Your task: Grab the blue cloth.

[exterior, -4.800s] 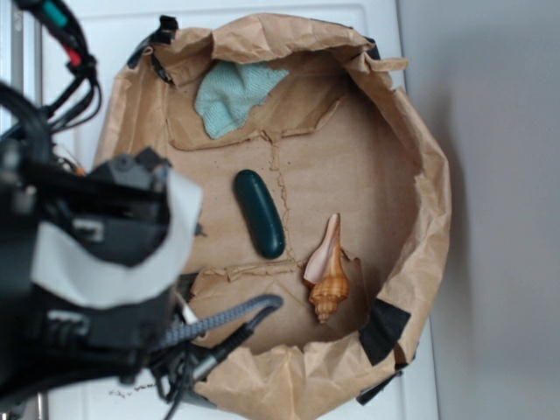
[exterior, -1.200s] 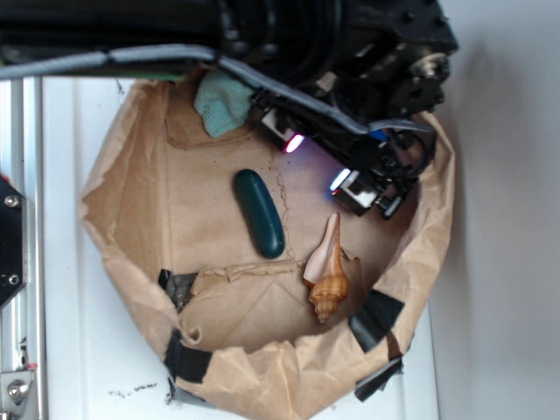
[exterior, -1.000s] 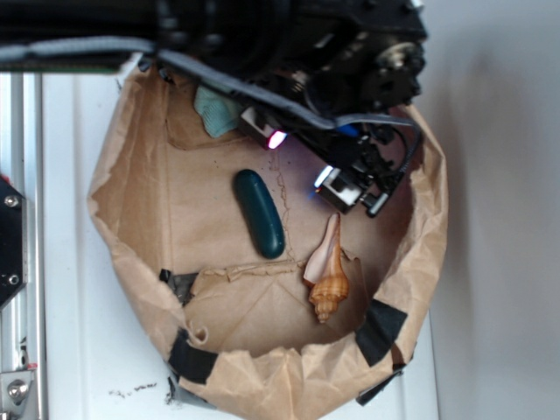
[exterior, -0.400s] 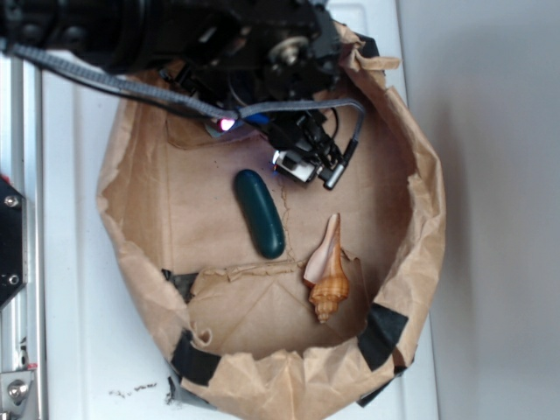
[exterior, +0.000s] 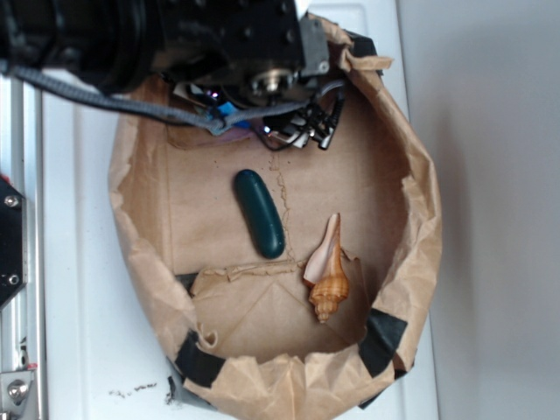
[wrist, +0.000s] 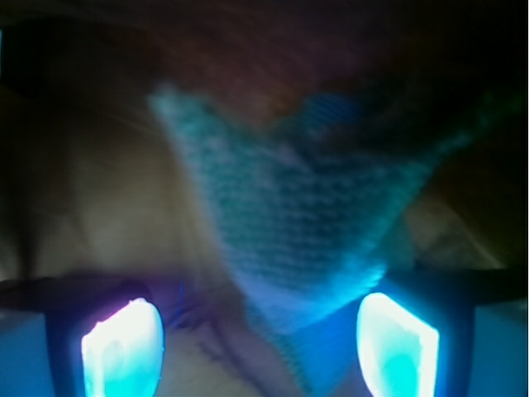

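My gripper (wrist: 260,335) hangs over the blue cloth (wrist: 306,207), fingers (wrist: 122,346) spread apart. I see the cloth lying between them, unclamped.

From my exterior camera, the black arm (exterior: 131,35) lay across the top of the shot, covering the far rim of the crumpled brown paper basket (exterior: 420,219). The tool (exterior: 297,131) hung just inside that far edge; its jaws stood open. On the paper floor, a dark green oblong (exterior: 259,213) lay near a tan seashell (exterior: 327,271), apart. Black tape (exterior: 383,337) patched the near rim on the white table (exterior: 79,262).
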